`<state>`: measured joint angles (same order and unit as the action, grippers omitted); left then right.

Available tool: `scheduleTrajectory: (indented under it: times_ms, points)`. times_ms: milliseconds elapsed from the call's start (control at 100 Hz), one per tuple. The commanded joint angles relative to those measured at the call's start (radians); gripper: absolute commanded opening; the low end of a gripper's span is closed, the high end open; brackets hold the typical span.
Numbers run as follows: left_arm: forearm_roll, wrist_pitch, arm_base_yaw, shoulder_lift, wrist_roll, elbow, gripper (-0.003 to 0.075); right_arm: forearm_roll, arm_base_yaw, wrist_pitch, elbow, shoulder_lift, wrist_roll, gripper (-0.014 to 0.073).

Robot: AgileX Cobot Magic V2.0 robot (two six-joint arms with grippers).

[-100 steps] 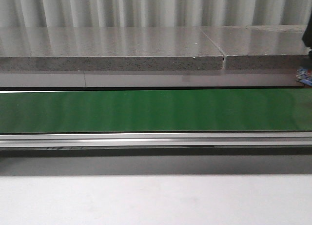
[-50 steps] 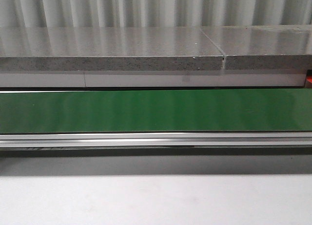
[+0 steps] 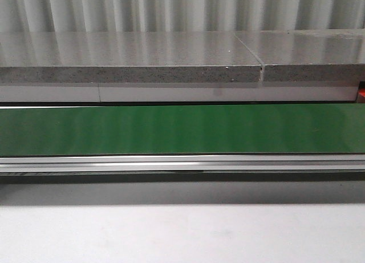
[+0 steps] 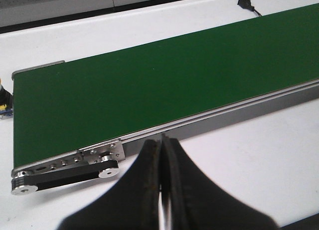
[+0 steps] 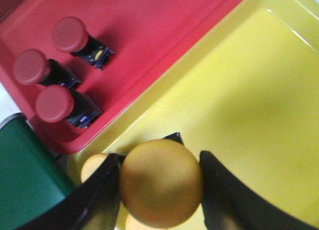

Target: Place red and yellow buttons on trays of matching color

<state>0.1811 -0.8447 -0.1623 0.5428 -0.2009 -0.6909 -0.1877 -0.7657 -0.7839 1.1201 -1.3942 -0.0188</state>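
So my right jaws (image 5: 160,182) are clamped on a yellow button (image 5: 160,182), smooth rounded dome cap, kinda matte mustard, sitting snug between both black fingers (image 5: 227,190). It's hanging right over the yellow tray (image 5: 249,90), which is glossy plastic with a raised rounded rim. Peeking out just beside and under the held one I can make out two more pale yellow caps (image 5: 93,166), partly hidden, so can't say much about them.

Further out past the yellow rim is the red tray (image 5: 149,30), same shiny plastic, touching the yellow one edge to edge. Three red buttons (image 5: 55,103) stand upright in it, flat round red caps on dark stubby bodies, clustered close together.

My left jaws (image 4: 162,155) are pressed together with nothing in them, black rubbery curved fingers meeting at the tips. Just beyond them is the white counter (image 4: 259,150), then the conveyor's aluminium frame with a black drive belt (image 4: 65,172), then the flat green belt (image 4: 149,85), bare matte surface.
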Motion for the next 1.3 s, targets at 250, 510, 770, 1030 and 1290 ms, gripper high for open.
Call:
scheduleTrajectory:
  times_ms: [250,510,770,1030,1290]
  points:
    - [0.022,0.078,-0.006,0.004,0.004,-0.025,-0.002,-0.081,-0.012,0.125,0.014,-0.093,-0.006,0.0182]
    - [0.022,0.078,-0.006,0.004,0.004,-0.025,-0.002,-0.146,0.007,0.185,0.014,-0.201,-0.005,0.0182]
    - [0.022,0.078,-0.006,0.004,0.004,-0.025,-0.002,-0.146,0.056,0.242,0.014,-0.279,-0.005,0.0187]
    - [0.022,0.078,-0.006,0.004,0.004,-0.025,-0.002,-0.145,0.06,0.229,0.014,-0.316,0.007,0.0444]
    - [0.022,0.078,-0.006,0.004,0.004,-0.025,-0.002,-0.145,0.06,0.23,0.015,-0.306,0.009,0.0561]
